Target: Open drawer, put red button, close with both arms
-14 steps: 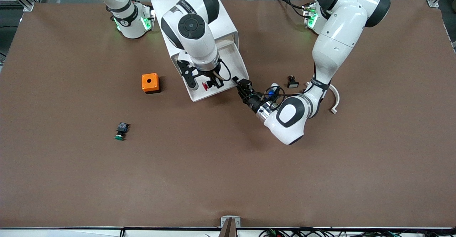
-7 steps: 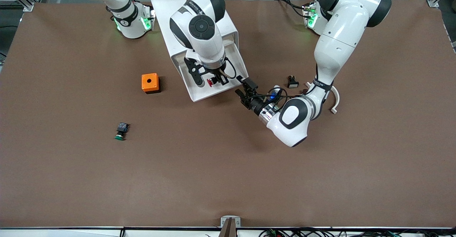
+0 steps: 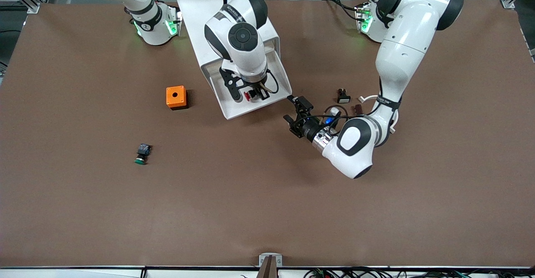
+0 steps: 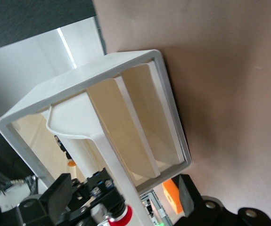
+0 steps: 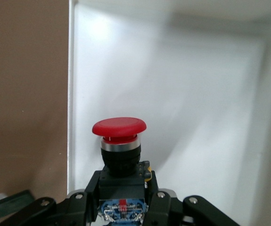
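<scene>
Right claw (image 3: 250, 95), gripping the red button (image 3: 247, 96), has moved over the open drawer (image 3: 279, 86); left claw (image 3: 296, 113), spread wide, has withdrawn.

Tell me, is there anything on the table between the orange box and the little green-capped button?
No. In the front view the stretch of brown table between the orange box and the green-capped button is bare.

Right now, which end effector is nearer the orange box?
Right. The right end effector is over the open drawer, shut on the red button, beside the orange box. The left end effector is open, off the drawer's corner toward the left arm's end.
</scene>
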